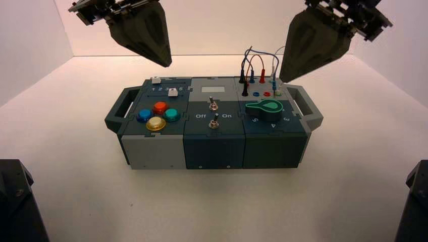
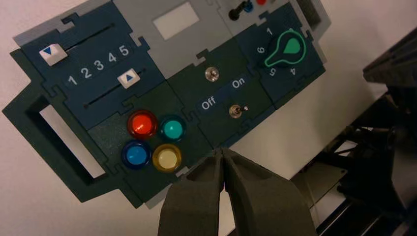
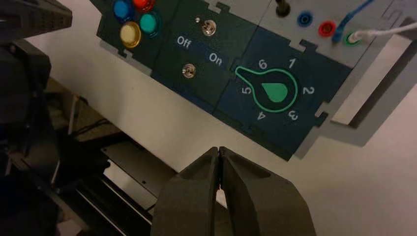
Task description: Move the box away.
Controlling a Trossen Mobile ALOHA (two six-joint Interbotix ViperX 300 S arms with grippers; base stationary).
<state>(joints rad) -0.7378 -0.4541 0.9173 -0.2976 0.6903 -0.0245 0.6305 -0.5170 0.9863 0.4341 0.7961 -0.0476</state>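
Note:
The box (image 1: pixel 212 143) is a wide dark-teal and grey panel box with a handle at each end, standing in the middle of the white table. Its top carries four coloured buttons (image 1: pixel 157 115), two toggle switches (image 1: pixel 214 113) between "Off" and "On", a green dial (image 1: pixel 265 107) and plugged wires (image 1: pixel 255 63). My left gripper (image 1: pixel 164 61) hangs shut in the air above the box's back left. High over the back right, by the wires, my right gripper (image 1: pixel 282 78) is shut too. Neither touches the box (image 2: pixel 162 64), and both wrist views show the box (image 3: pixel 275 54) below closed, empty fingers.
White walls close off the table at the back and sides. Dark arm bases (image 1: pixel 17 201) stand at the two front corners. In the left wrist view two white sliders (image 2: pixel 53 53) sit along tracks numbered 1 to 5.

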